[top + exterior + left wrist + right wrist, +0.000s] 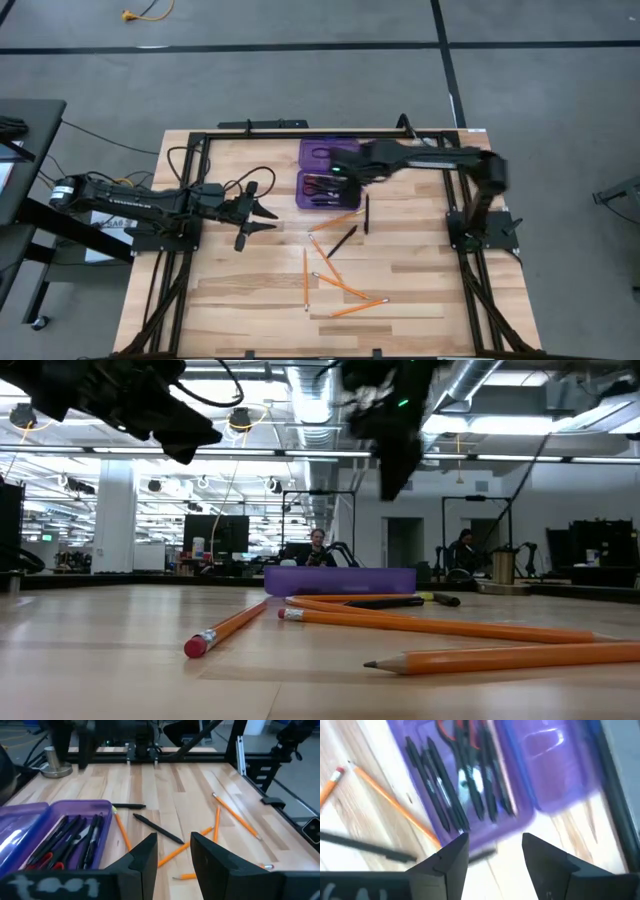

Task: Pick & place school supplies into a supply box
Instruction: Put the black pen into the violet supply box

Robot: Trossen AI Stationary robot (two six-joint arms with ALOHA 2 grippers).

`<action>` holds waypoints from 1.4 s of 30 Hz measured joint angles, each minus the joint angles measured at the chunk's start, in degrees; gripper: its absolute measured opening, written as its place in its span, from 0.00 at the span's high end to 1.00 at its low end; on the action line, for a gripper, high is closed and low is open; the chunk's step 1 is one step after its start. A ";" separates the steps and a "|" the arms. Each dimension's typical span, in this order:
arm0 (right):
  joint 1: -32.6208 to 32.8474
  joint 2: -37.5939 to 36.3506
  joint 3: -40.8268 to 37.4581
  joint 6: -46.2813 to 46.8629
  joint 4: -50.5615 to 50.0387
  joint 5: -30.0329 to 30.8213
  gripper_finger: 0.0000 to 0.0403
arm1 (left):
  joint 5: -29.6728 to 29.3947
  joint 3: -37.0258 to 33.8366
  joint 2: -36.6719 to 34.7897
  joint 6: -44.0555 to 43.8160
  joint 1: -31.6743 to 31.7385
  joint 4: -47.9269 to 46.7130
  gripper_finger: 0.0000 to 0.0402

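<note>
Already partly filled: purple case holds pens and scissors, pencils lie loose on the table

From above, we see the supply box (327, 173) lying open near the far edge of the table (250, 290), its lid spread beside the tray on the far side. Dark pens and a touch of red sit in the tray. Our right gripper (345, 172) hangs over the tray with nothing in it; whether its jaws are parted we cannot tell from up here. Our left gripper (262, 210) waits well to the left of the box, jaws released and empty. Two black pens (343, 241) and several orange pencils (338, 284) lie scattered between the box and the near edge, with bare wood left and right of them.

At table height, we see the box as a low purple strip behind long orange pencils (410, 622) crossing the foreground. Both arms hang above it, clear of the wood. People sit in the room beyond.

Through the left wrist, we look past parted fingers (147, 855) at the tray, where black pens (75, 837) lie side by side with the red-handled scissors (42, 862). A silver disc (54, 769) rests near the table's far rim.

Through the right wrist, we see fingers (451, 851) spread over the tray's edge, gripping nothing, with pens and scissors lying in the tray beyond them
</note>
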 joint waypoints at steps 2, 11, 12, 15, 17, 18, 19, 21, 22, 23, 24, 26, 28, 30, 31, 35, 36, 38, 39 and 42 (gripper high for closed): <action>0.91 -6.38 -5.67 4.04 1.46 1.50 0.55 | -0.20 1.52 2.26 0.91 -0.03 0.10 0.74; 10.69 -29.60 -31.37 28.22 9.77 11.68 0.56 | -1.82 12.06 21.29 1.06 -0.05 1.45 0.74; 12.25 -30.90 -33.42 30.98 9.73 13.33 0.56 | -1.84 13.31 23.79 0.41 -0.05 2.19 0.74; 17.04 -33.26 -38.22 39.50 9.60 19.40 0.56 | -1.36 16.52 31.27 -1.99 -0.06 4.44 0.74; 20.12 -33.99 -40.64 44.27 9.54 23.45 0.56 | -0.41 19.08 36.06 -3.05 -0.33 5.29 0.74; 21.67 -34.10 -41.69 46.71 9.74 25.31 0.56 | -0.11 20.34 38.20 -3.43 -0.56 5.27 0.74; 23.01 -34.09 -42.58 48.82 9.74 26.67 0.56 | 0.02 21.83 40.40 -3.85 -0.93 5.68 0.74; 25.44 -33.60 -43.76 51.78 9.63 28.18 0.56 | 0.00 24.46 44.32 -4.81 -1.75 6.58 0.74; 26.61 -33.15 -44.04 52.93 9.89 28.84 0.56 | -0.15 25.76 45.93 -4.99 -2.28 6.31 0.74; 27.75 -32.62 -44.31 54.26 10.18 29.66 0.56 | -0.78 27.29 47.78 -5.12 -2.98 6.45 0.74; 28.90 -32.16 -44.61 55.74 10.06 30.29 0.56 | -1.87 28.63 49.33 -5.21 -3.65 6.62 0.74; 31.00 -30.81 -44.70 58.55 10.42 31.72 0.56 | -5.31 31.59 52.19 -5.23 -5.01 5.16 0.74; 32.78 -29.89 -44.72 60.16 9.92 32.20 0.56 | -9.46 34.55 54.93 -5.23 -6.13 4.02 0.74; 34.13 -28.85 -44.65 61.80 10.16 32.82 0.56 | -14.81 37.54 57.43 -5.85 -7.00 1.81 0.74; 34.88 -28.68 -44.71 62.65 9.63 32.68 0.56 | -17.48 38.98 58.73 -6.53 -7.27 0.82 0.74; 38.23 -27.10 -44.68 66.03 9.31 35.08 0.57 | -24.96 43.95 63.25 -9.96 -7.68 -1.66 0.74; 39.07 -26.96 -44.70 66.33 9.07 35.73 0.57 | -25.36 45.02 64.52 -10.79 -7.68 -1.36 0.74; 40.48 -26.28 -44.65 66.45 9.39 35.82 0.57 | -25.38 46.25 66.12 -12.37 -7.66 -2.12 0.74; 41.19 -25.83 -44.65 66.78 9.23 35.52 0.57 | -25.48 47.07 67.04 -13.02 -7.66 -2.29 0.74; 43.96 -25.20 -44.65 68.54 9.06 35.56 0.57 | -25.45 48.64 69.03 -15.55 -7.78 -2.64 0.73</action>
